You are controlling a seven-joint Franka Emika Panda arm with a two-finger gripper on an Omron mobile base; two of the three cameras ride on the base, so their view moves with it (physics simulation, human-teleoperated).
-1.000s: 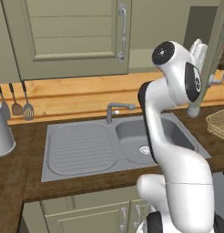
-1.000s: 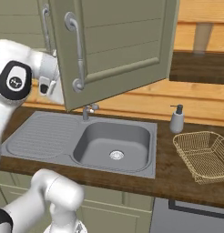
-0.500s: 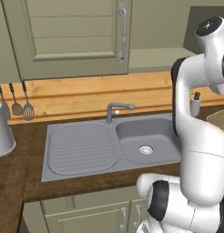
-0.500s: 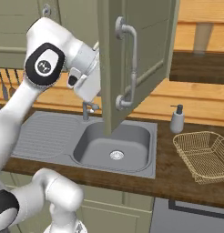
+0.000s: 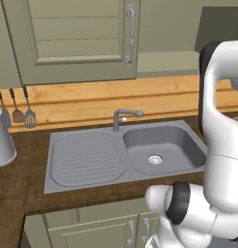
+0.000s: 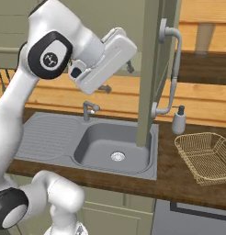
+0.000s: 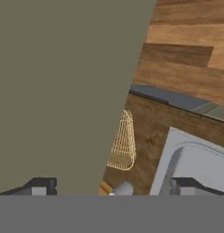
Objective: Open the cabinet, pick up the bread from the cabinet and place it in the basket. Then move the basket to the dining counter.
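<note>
Above the sink [image 6: 115,148], right-hand door [image 6: 149,69] of the cabinet [image 5: 77,38] swung wide, seen edge-on from the right base view, with its silver bar handle [image 6: 172,69] on the side toward the basket; left-hand door shut. Exposes a pale green shelf [image 5: 167,63] in the left base view. Bread hidden; its place on the shelf not to be told.

Basket [image 6: 204,156] resting on the dark wooden table [image 6: 179,179] to the right of the sink, near a soap dispenser [image 6: 179,121], with nothing in it as far as visible.

End effector [image 7: 114,190] raised beside the open door, on the side away from the handle. Fingertips [image 7: 38,186] spread wide apart, nothing between them. Flat inner face of the door close before the hand camera.

Judged stage: opening of the cabinet done, or all but done. Left to do: reaching to the shelf, gripping the bread, lowering it into the basket, then carrying the basket to the dining counter.
</note>
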